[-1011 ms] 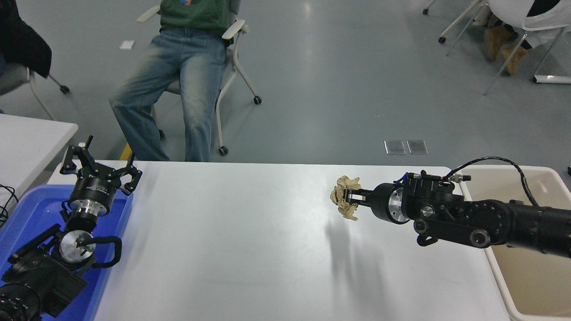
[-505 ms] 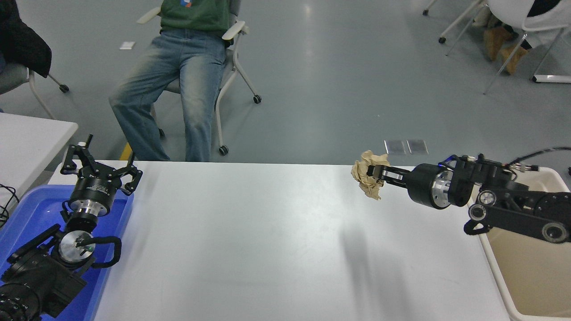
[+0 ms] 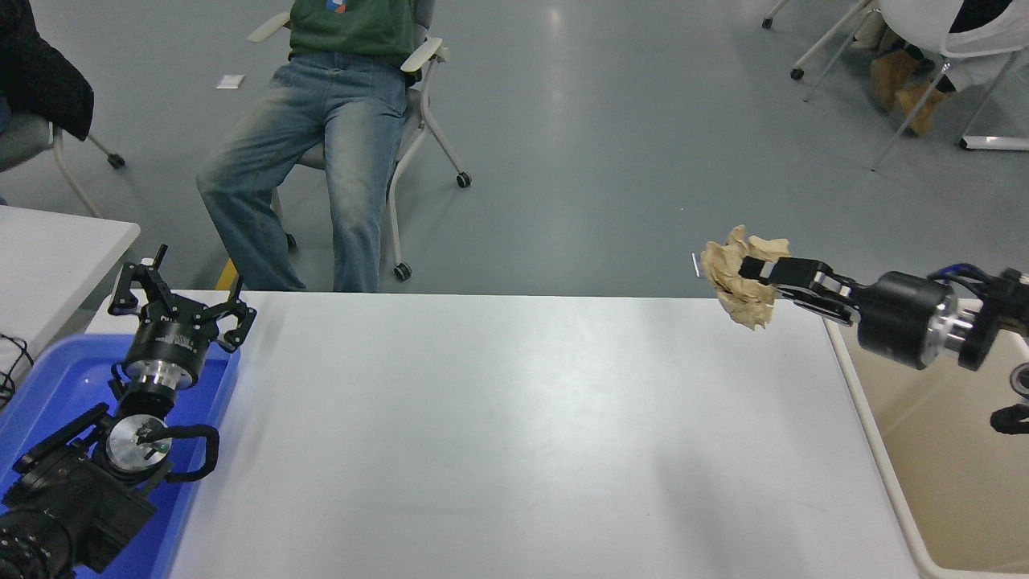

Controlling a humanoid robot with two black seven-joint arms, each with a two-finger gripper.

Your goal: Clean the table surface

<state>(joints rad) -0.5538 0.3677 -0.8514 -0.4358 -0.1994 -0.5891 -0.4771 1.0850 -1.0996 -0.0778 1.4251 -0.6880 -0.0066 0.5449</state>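
the right gripper [image 3: 760, 277] is clenched on a crumpled paper wad [image 3: 738, 275], held in the air over the far right corner of the table [image 3: 514, 434]. carry step; next it should swing right over the bin [image 3: 949, 450] and release. left gripper [image 3: 178, 310] splayed wide, parked over the blue tray [image 3: 48, 386].

No text, label, brand, number or sign is legible anywhere in this view.

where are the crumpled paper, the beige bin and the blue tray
crumpled paper [image 3: 735, 277], head view, middle of the wad
beige bin [image 3: 864, 394], head view, its left rim
blue tray [image 3: 56, 386], head view, bare floor
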